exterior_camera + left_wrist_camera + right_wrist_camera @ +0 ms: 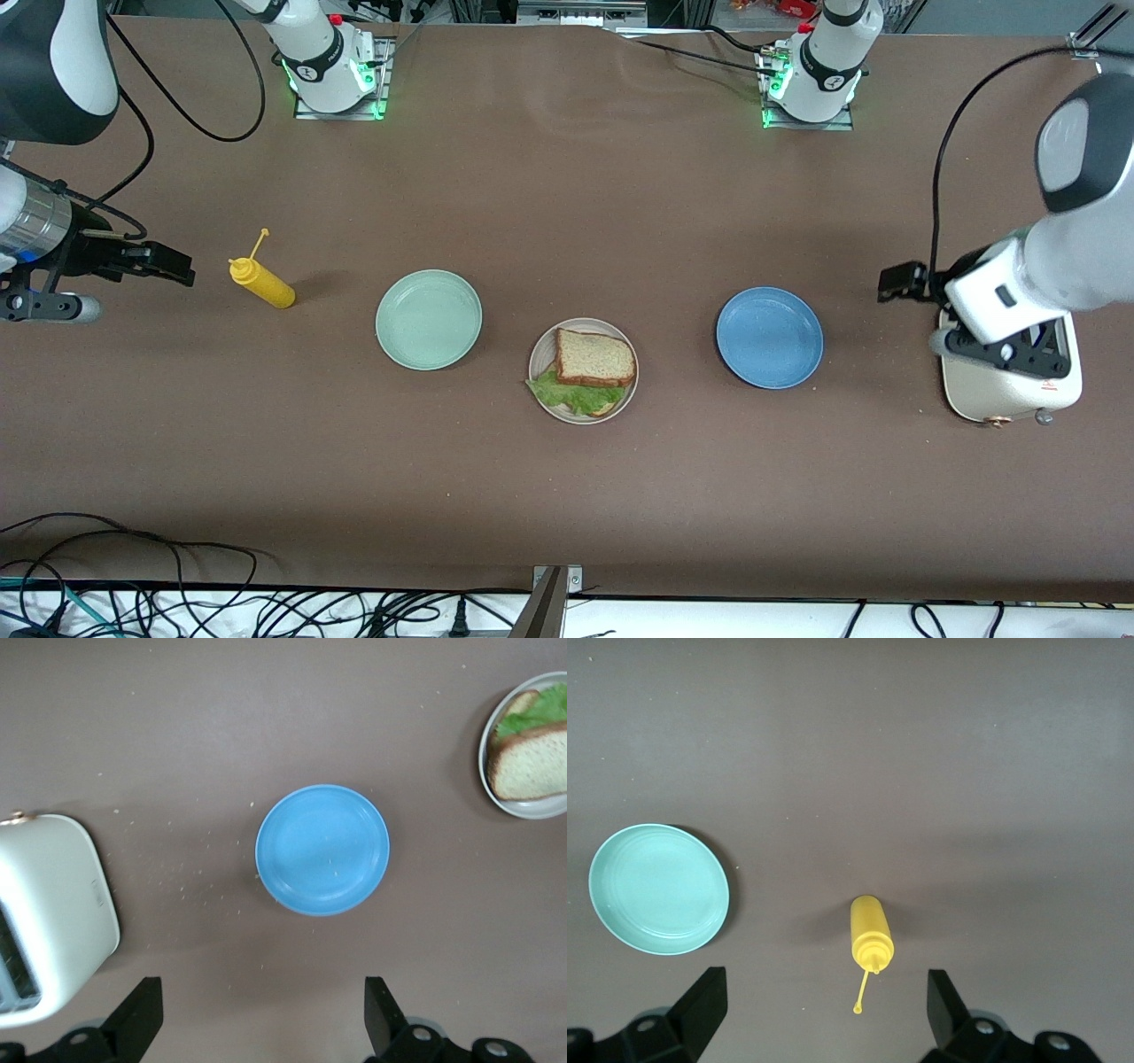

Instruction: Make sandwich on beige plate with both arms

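The sandwich [595,356] lies on the beige plate [539,353] at the middle of the table: a brown bread slice on top, green lettuce [574,394] sticking out beneath it, and a second slice's edge under that. It also shows in the left wrist view [532,766]. My left gripper [1010,353] is open and empty beside the toaster; in its wrist view the gripper [263,992] hangs over bare table beside the blue plate. My right gripper [144,272] is open and empty at the right arm's end of the table, its wrist view [824,988] showing it above the yellow bottle's tip.
A mint-green plate [429,319] and a blue plate [769,337] flank the beige plate, both empty. A yellow squeeze bottle [261,282] stands upright toward the right arm's end. A cream toaster [1010,390] stands at the left arm's end. Crumbs dot the table near it.
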